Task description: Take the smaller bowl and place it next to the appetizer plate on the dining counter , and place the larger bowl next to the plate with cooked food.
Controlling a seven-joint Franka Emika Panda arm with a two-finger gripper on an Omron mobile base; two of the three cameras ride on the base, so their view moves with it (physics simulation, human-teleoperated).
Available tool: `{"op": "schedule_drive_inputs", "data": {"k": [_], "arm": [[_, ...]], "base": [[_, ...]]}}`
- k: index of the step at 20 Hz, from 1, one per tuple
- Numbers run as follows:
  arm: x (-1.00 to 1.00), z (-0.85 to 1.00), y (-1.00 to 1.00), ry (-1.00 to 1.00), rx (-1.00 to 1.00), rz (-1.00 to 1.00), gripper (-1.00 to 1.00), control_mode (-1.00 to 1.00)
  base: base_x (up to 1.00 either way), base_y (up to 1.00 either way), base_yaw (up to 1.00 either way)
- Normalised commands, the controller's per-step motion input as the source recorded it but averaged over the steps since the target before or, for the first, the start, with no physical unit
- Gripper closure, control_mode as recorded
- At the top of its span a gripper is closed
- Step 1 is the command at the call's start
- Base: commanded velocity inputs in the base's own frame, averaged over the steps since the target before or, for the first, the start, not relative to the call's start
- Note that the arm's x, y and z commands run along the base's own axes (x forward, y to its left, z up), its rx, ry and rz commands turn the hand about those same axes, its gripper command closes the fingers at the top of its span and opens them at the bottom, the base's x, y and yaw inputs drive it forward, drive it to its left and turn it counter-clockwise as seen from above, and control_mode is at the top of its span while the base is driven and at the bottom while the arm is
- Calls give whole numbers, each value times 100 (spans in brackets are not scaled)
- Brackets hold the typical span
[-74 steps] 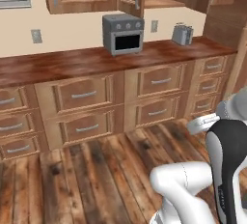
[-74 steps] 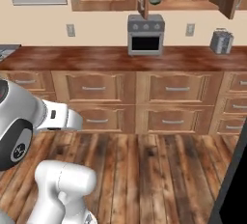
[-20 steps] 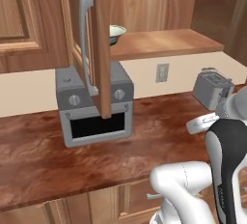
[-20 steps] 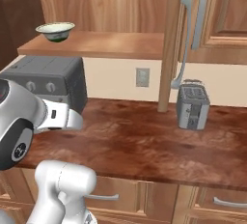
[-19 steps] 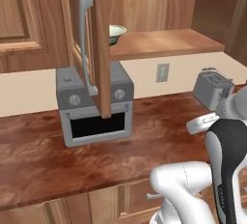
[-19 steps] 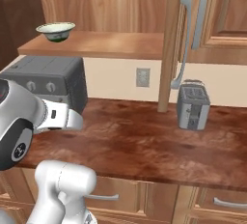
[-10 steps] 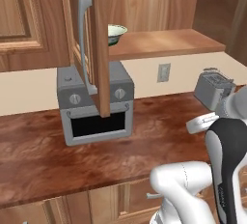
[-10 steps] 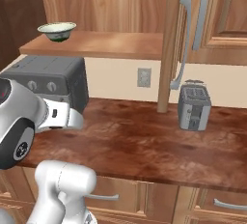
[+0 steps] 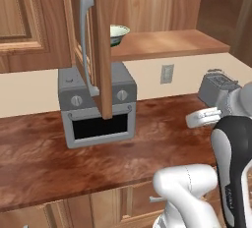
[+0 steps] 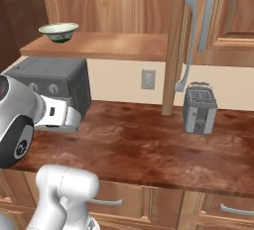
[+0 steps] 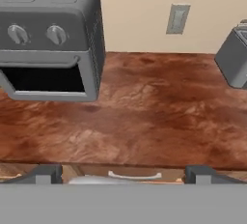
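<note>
A cream and pale-green bowl [image 9: 118, 34] [image 10: 58, 31] stands upright on the wooden shelf [image 10: 109, 45] inside the open wall cabinet, above the toaster oven. I cannot tell whether it is the smaller bowl or the larger bowl. My gripper [image 11: 123, 175] is open, with its fingertips [image 11: 48, 172] far apart and nothing between them. It hangs in front of the wall counter's front edge [image 11: 125, 158], well below the bowl and facing the wall. The dining counter, the appetizer plate and the plate with cooked food are out of view.
A grey toaster oven [image 9: 96, 106] [image 11: 50, 39] sits on the wall counter under the shelf. A silver toaster [image 10: 199, 107] [image 9: 216, 87] stands to its right. The open cabinet door [image 9: 101, 45] with its long handle juts out in front of the bowl. Drawers [image 10: 149, 201] lie below.
Since the oldest frames the cameras have come close to the wall counter and risen, so the shelf and bowl now show. Over the last second my arm and gripper have moved slightly upward.
</note>
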Motion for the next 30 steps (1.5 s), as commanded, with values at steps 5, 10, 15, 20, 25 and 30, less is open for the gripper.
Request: {"op": "schedule_drive_inputs", "data": {"k": [5, 10, 15, 20, 25, 30], "arm": [[15, 54, 36, -12, 29, -18, -100, -100], [9, 52, 24, -2, 33, -17, -100, -100], [43, 34, 2, 0, 27, -10, -100, -100], [50, 34, 1, -2, 12, -5, -100, -100], [65, 25, 15, -4, 14, -2, -100, -100], [65, 11, 34, -9, 8, 0, -100, -100]], "base": [[0, 0, 0], [0, 0, 0], [0, 0, 0], [0, 0, 0], [0, 0, 0], [0, 0, 0]]}}
